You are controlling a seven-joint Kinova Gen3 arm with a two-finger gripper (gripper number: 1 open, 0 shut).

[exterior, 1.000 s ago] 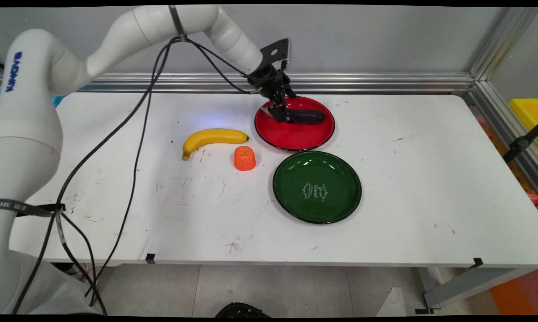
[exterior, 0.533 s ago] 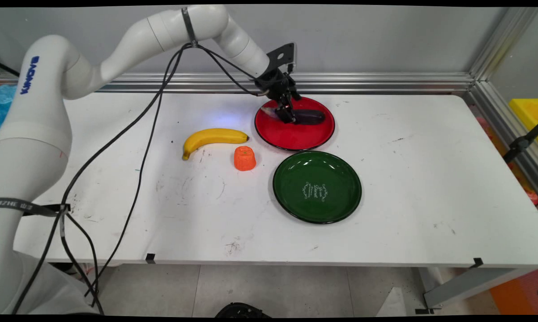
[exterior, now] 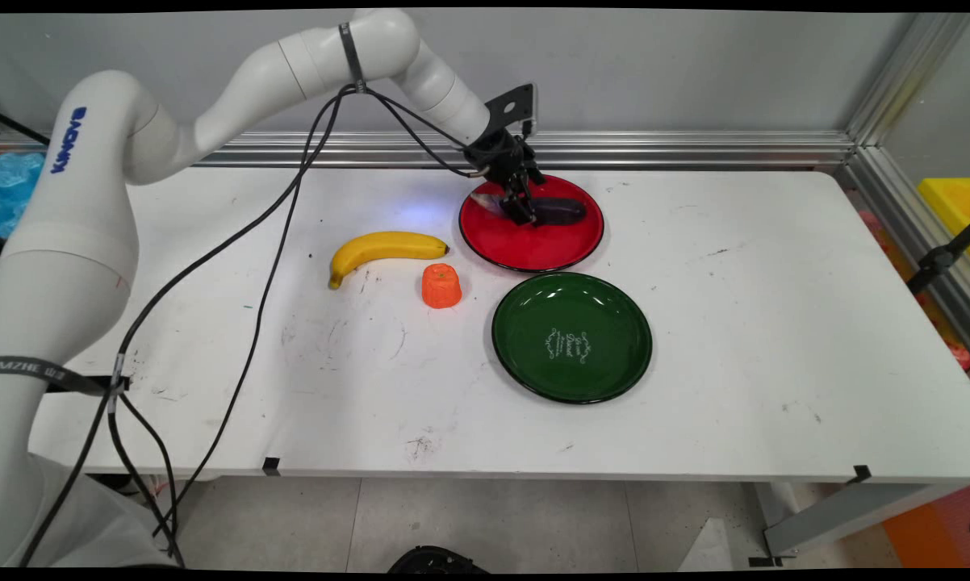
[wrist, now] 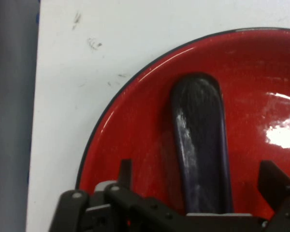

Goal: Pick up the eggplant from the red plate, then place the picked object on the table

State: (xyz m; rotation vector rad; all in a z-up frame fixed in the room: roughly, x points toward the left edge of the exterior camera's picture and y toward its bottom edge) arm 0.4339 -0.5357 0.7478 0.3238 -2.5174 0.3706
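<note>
Gripper spread wide, fingers standing on either side of the dark purple eggplant with red showing in the gaps, so no pinch; contact with the eggplant not decidable. Same gripper seen low over the red plate in the main view, around the eggplant's middle.

Eggplant lying flat in the red plate's far half, long axis across the plate, well inside the black rim. Red plate close to the table's far edge, aluminium rail just behind it. Green plate just in front of the red plate, rims near but apart. Orange piece near the red plate's front left, banana further left. Wide bare tabletop right of the red plate.

Hand view only: finger spacing, the plate rim's curve, scuffed sheen on the eggplant's skin. Main view only: green plate, banana, orange piece, table edges, black cables hanging left of the red plate.
</note>
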